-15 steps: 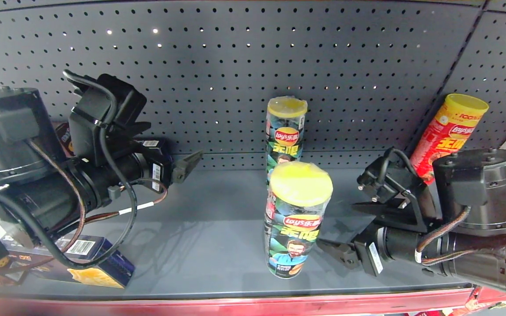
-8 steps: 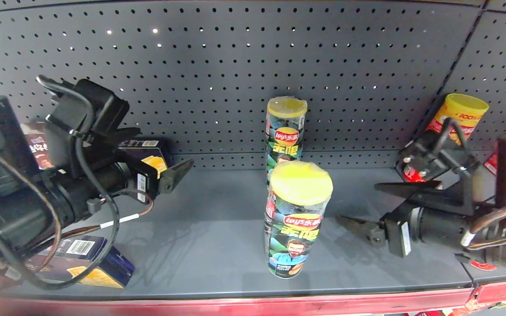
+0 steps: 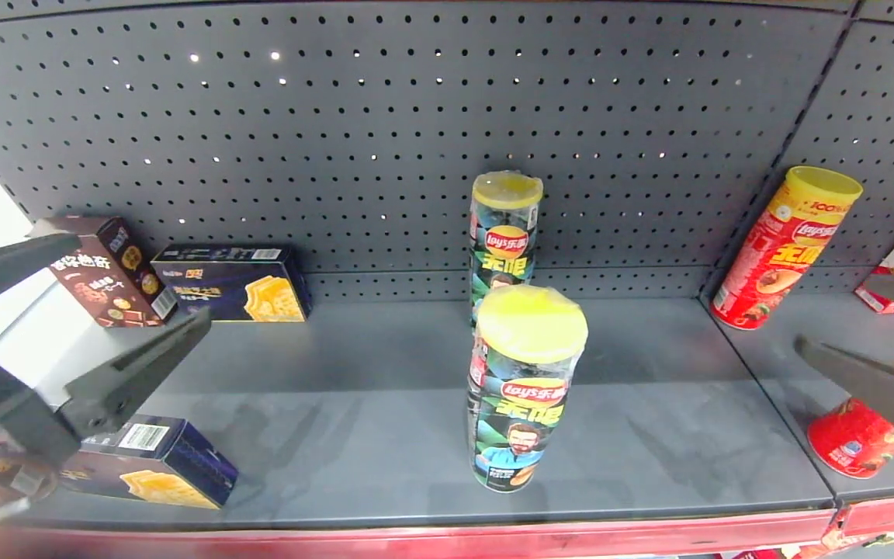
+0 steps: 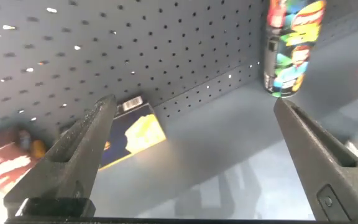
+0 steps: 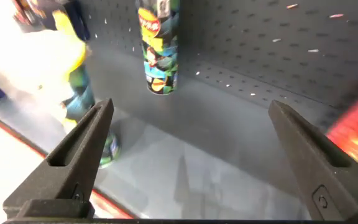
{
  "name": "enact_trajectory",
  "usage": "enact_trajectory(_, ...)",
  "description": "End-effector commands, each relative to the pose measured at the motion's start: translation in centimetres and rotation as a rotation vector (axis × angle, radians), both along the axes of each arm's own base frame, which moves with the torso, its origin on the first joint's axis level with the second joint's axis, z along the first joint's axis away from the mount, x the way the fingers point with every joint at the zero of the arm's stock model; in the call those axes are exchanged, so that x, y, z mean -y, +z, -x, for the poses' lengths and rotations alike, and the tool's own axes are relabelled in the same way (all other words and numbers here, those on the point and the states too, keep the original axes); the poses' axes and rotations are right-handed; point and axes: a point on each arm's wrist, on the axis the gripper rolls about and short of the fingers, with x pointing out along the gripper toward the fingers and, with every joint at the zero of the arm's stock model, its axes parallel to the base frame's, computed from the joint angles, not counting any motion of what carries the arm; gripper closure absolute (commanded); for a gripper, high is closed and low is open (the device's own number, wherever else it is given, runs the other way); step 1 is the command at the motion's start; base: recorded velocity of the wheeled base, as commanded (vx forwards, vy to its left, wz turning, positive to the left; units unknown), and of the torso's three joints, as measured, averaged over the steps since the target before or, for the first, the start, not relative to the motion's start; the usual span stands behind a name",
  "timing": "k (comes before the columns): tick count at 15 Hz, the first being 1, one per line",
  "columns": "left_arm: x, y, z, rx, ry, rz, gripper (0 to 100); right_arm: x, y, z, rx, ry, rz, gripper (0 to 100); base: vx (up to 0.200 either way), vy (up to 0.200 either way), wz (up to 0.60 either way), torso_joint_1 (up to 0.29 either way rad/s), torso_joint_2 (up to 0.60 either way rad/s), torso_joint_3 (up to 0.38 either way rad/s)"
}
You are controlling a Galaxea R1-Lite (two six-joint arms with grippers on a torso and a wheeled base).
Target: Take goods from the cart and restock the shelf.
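Observation:
Two chip cans with yellow lids stand upright on the grey shelf (image 3: 385, 419), the front can (image 3: 524, 388) near the shelf's front edge and the back can (image 3: 503, 233) against the pegboard. My left gripper (image 3: 143, 278) hangs open at the far left, well apart from both cans, with nothing between its fingers. At the far right my right gripper (image 3: 833, 314) is open and holds nothing. The left wrist view has the open left gripper (image 4: 194, 104) facing the shelf, with a can (image 4: 291, 46) beyond it. Past the open right gripper (image 5: 191, 107) in the right wrist view stands the back can (image 5: 160, 46).
A brown box (image 3: 105, 272) and a dark blue box (image 3: 233, 283) stand at the back left, another blue box (image 3: 156, 462) lies at the front left. A red can (image 3: 784, 248) stands at the shelf seam; a second red can (image 3: 854, 439) stands at the right. The pegboard (image 3: 416, 116) backs the shelf.
Both arms have drawn back from the shelf, the left toward the left edge and the right toward the right edge, uncovering the boxes and red cans. The two cans have not moved.

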Motion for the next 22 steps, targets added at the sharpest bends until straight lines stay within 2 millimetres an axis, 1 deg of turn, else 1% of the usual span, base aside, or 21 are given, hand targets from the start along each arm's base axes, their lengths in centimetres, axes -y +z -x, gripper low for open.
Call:
enact_trajectory(1,-1.6,-1.3,4.2,0.075,-0.059,0.037,0,3.9,-2.5,4.9,0.089,-0.005,-0.074,0,0.0,0.0,0.0,0.0,0.0,0.0)
enact_trajectory(2,-2.5,-1.3,5.6,0.128,-0.051,0.031,0,4.7,-3.4,5.8,0.099,-0.005,-0.081,0,0.0,0.0,0.0,0.0,0.0,0.0)
enact_trajectory(4,-3.5,-2.1,7.3,0.13,-0.035,0.015,0,5.7,-4.5,7.0,0.108,-0.008,-0.089,0,0.0,0.0,0.0,0.0,0.0,0.0)
enact_trajectory(6,-5.4,-4.0,10.3,0.074,-0.018,-0.017,0,6.7,-6.5,8.4,0.108,-0.009,-0.089,0,0.0,0.0,0.0,0.0,0.0,0.0)
enact_trajectory(7,-6.4,-5.4,12.0,0.053,-0.021,-0.031,0,7.2,-8.2,9.0,0.097,-0.008,-0.079,0,0.0,0.0,0.0,0.0,0.0,0.0)
enact_trajectory(8,-6.8,-6.1,12.7,0.049,-0.023,-0.034,0,7.4,-9.0,9.3,0.091,-0.006,-0.074,0,0.0,0.0,0.0,0.0,0.0,0.0)
enact_trajectory(9,-7.5,-7.6,13.9,0.045,-0.024,-0.036,0,7.8,-10.9,9.8,0.062,-0.005,-0.051,0,0.0,0.0,0.0,0.0,0.0,0.0)
enact_trajectory(10,-7.7,-8.4,14.2,0.037,-0.022,-0.041,0,7.9,-11.9,10.0,0.044,-0.003,-0.037,0,0.0,0.0,0.0,0.0,0.0,0.0)
enact_trajectory(12,-7.7,-11.3,14.5,0.017,0.012,-0.052,0,8.2,-14.4,10.3,-0.005,0.001,0.002,0,0.0,0.0,0.0,0.0,0.0,0.0)
enact_trajectory(15,-7.1,-15.6,13.5,-0.076,0.03,-0.102,0,8.4,-17.2,10.5,-0.036,-0.002,0.024,0,0.0,0.0,0.0,0.0,0.0,0.0)
enact_trajectory(16,-7.0,-16.2,13.3,-0.094,0.03,-0.112,0,8.4,-17.2,10.5,-0.042,-0.005,0.023,0,0.0,0.0,0.0,0.0,0.0,0.0)
enact_trajectory(17,-7.0,-16.3,13.3,-0.098,0.029,-0.109,0,8.2,-17.2,10.4,-0.07,-0.026,0.023,0,0.0,0.0,0.0,0.0,0.0,0.0)
enact_trajectory(19,-6.8,-16.2,13.2,-0.125,0.064,-0.106,0,7.6,-17.0,9.7,-0.174,-0.125,0.049,0,0.0,0.0,0.0,0.0,0.0,0.0)
enact_trajectory(21,-6.2,-16.0,12.8,-0.218,0.229,-0.084,0,6.9,-16.9,8.9,-0.299,-0.32,0.072,0,0.0,0.0,0.0,0.0,0.0,0.0)
enact_trajectory(22,-6.0,-16.0,12.6,-0.245,0.304,-0.07,0,6.9,-16.9,8.8,-0.315,-0.399,0.066,0,0.0,0.0,0.0,0.0,0.0,0.0)
